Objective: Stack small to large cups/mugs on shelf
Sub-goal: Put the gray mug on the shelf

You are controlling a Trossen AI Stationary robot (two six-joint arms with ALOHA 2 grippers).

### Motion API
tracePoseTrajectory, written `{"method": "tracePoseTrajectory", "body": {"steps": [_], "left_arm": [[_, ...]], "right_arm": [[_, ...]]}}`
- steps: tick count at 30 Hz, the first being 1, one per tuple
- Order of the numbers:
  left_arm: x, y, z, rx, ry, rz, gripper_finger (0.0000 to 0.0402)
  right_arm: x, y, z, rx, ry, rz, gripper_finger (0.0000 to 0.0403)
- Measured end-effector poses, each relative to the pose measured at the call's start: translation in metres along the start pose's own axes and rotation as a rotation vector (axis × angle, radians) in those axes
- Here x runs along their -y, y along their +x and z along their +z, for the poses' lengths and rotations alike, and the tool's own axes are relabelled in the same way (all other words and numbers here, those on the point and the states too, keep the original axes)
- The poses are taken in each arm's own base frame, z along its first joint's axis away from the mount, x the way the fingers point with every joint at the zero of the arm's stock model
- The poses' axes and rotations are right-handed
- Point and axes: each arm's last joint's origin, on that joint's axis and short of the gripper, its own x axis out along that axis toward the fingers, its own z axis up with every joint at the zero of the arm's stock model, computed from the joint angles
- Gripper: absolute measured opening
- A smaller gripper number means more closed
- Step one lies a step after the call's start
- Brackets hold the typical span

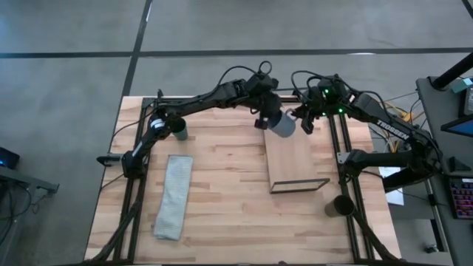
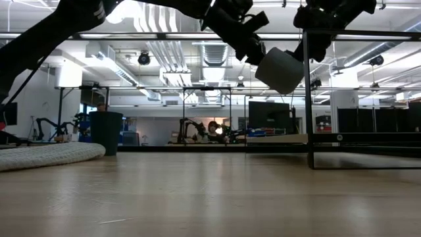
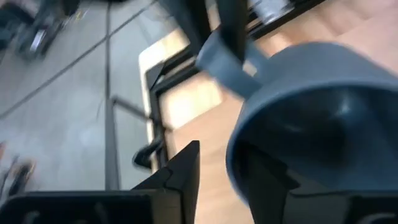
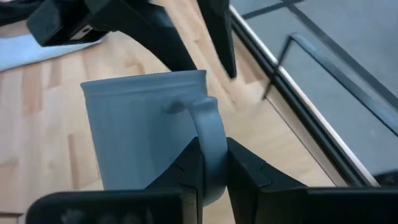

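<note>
A blue-grey mug (image 1: 283, 124) hangs in the air over the far end of the shelf (image 1: 292, 159), between my two grippers. My right gripper (image 4: 212, 146) is shut on its handle. My left gripper (image 3: 221, 155) is open at the mug's mouth, one finger inside the rim and one outside. A dark green cup (image 1: 179, 131) stands on its base at the table's far left. A dark brown cup (image 1: 340, 205) stands on its base near the right edge. My left gripper stands astride the mug's rim wall (image 3: 231, 163). The outer finger (image 3: 185, 171) is clear of it; whether the inner finger touches the wall I cannot tell. My right gripper pinches the mug's handle (image 4: 208, 127) between its two fingers, slanting down from the table's right. The mug (image 2: 283, 69) is lifted clear and tilted, its mouth toward the left gripper.
A long grey folded cloth (image 1: 174, 196) lies at the near left. The shelf's black wire frame (image 1: 299, 185) stands at its near end. Black frame rails run along the table's left and right sides.
</note>
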Motion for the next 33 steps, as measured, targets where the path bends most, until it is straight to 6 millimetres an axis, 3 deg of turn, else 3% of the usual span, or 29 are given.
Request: {"method": "tracePoseTrajectory", "body": {"steps": [10, 16, 25, 33], "left_arm": [[-0.002, 0.000, -0.001, -0.030, -0.053, 0.049, 0.0104], [-0.003, -0.004, -0.001, -0.063, -0.054, 0.082, 0.0105], [-0.012, -0.028, 0.010, -0.035, -0.052, 0.140, 0.0105], [-0.014, -0.030, 0.013, -0.016, -0.051, 0.156, 0.0105]], "right_arm": [[-0.002, -0.011, -0.001, 0.028, 0.106, -0.073, 0.0035], [-0.002, -0.013, -0.013, 0.030, 0.133, -0.134, 0.0022], [-0.006, -0.014, -0.035, 0.290, 0.194, -0.146, 0.0011], [-0.002, 0.000, -0.050, 0.366, 0.209, -0.201, 0.0010]]}}
